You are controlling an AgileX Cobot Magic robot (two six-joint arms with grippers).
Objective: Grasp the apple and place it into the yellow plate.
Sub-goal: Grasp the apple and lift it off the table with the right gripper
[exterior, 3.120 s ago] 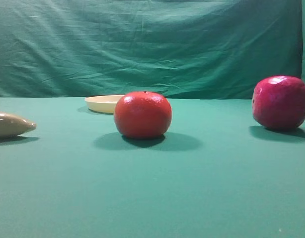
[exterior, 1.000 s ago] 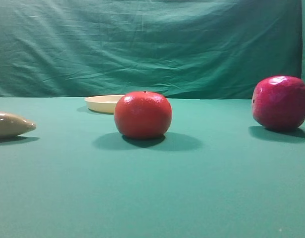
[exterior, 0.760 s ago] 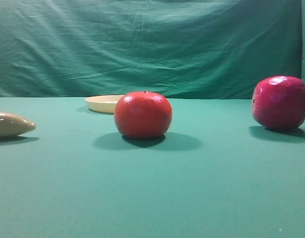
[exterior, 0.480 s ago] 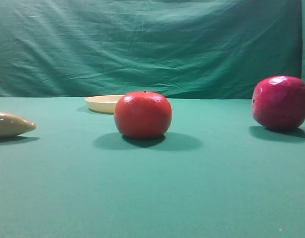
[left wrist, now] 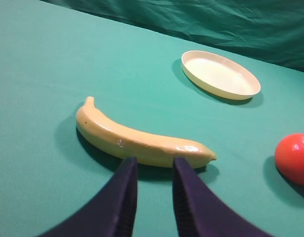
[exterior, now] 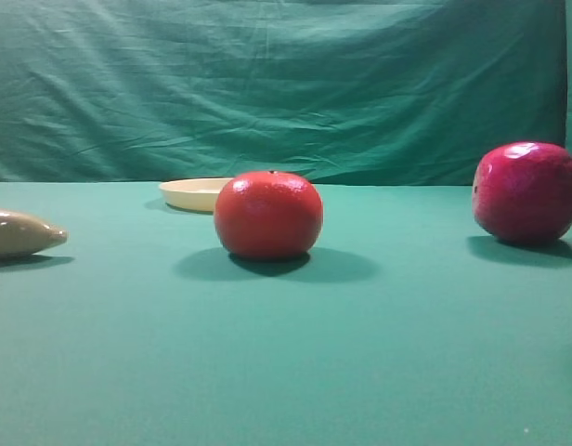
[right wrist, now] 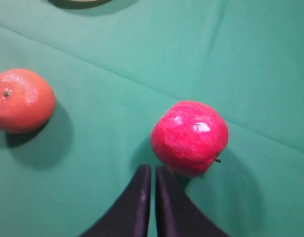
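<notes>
The glossy, round crimson apple point(right wrist: 190, 137) sat on the green cloth surface point(exterior: 286, 372), well apart from the shallow pale-yellow plate point(left wrist: 220, 74). The right gripper point(right wrist: 148, 175) had its fingers nearly together, still short of the apple; the left gripper point(left wrist: 153, 168) had fingers slightly apart near a yellow banana point(left wrist: 137, 140). No writing was readable.

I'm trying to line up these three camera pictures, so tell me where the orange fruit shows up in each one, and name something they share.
Exterior high: the orange sits center-left, in front of the yellow plate.
Left wrist: only part of it shows, cut off at the right edge, right of the banana.
Right wrist: at the left edge, left of the apple.
Shared landmark: the yellow plate lies beyond the orange in all three views.
</notes>
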